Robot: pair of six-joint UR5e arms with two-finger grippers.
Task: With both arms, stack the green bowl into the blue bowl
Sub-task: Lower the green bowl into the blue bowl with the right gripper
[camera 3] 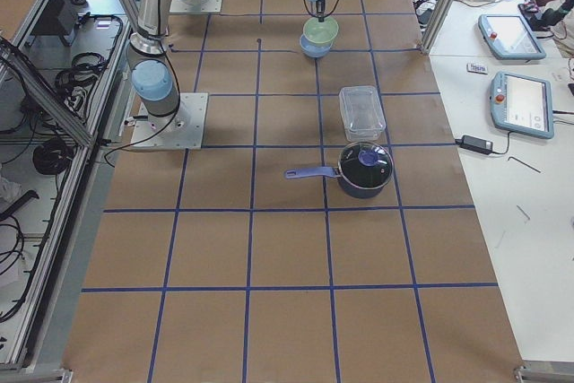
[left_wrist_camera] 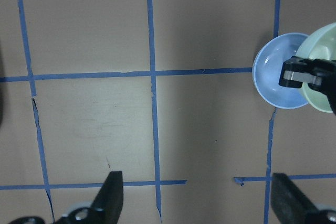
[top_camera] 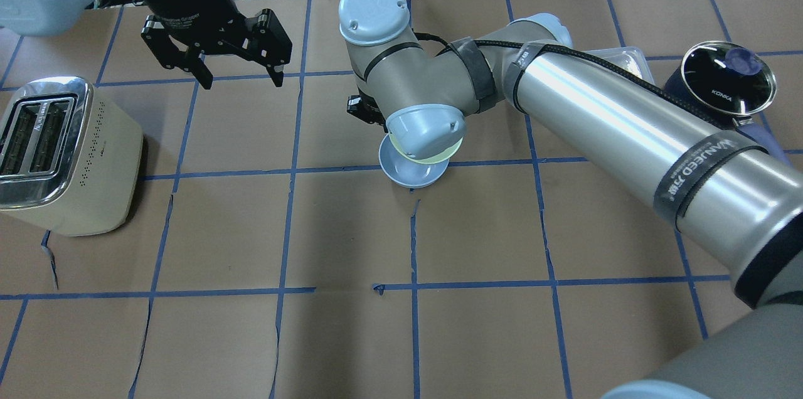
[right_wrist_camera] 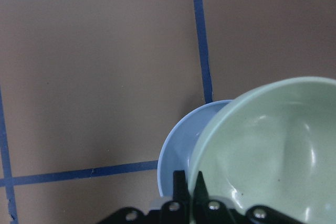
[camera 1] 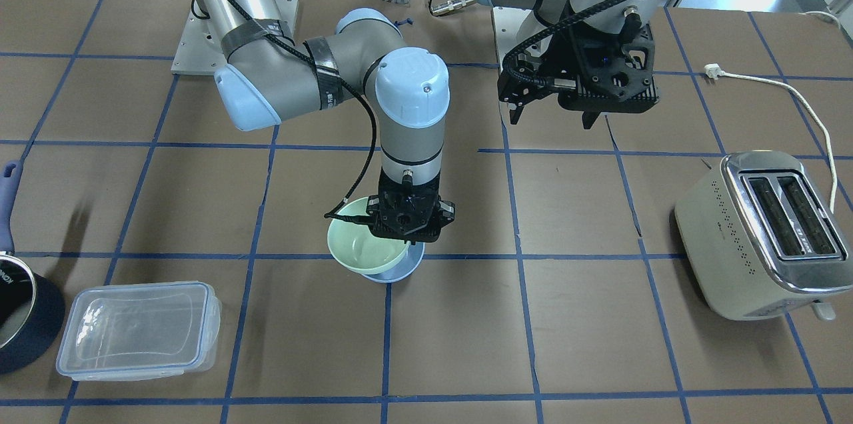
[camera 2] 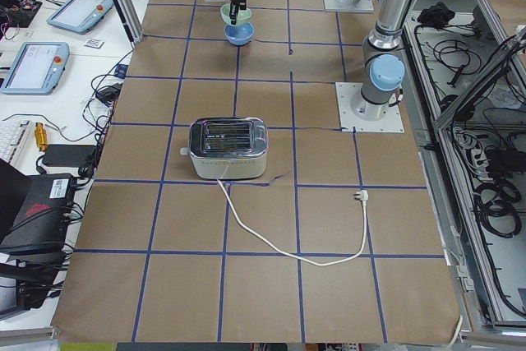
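The pale green bowl [camera 1: 363, 247] hangs from my right gripper [camera 1: 406, 236], which is shut on its rim; the right wrist view shows the fingers [right_wrist_camera: 180, 184] pinching the rim of the green bowl [right_wrist_camera: 268, 150]. The blue bowl [camera 1: 402, 272] sits on the table just below, partly covered by the green one and offset from it [right_wrist_camera: 178, 150]. I cannot tell if the bowls touch. Both show in the overhead view, green [top_camera: 440, 157] over blue [top_camera: 408, 174]. My left gripper [camera 1: 552, 119] is open and empty, raised well above the table near the robot's base [top_camera: 241, 79].
A cream toaster [camera 1: 760, 231] with a loose white cord [camera 1: 810, 111] stands on the robot's left side. A clear rectangular plastic container [camera 1: 136, 327] and a dark navy saucepan [camera 1: 20, 317] with a glass lid [top_camera: 728, 76] stand on its right side. Blue tape lines grid the brown table.
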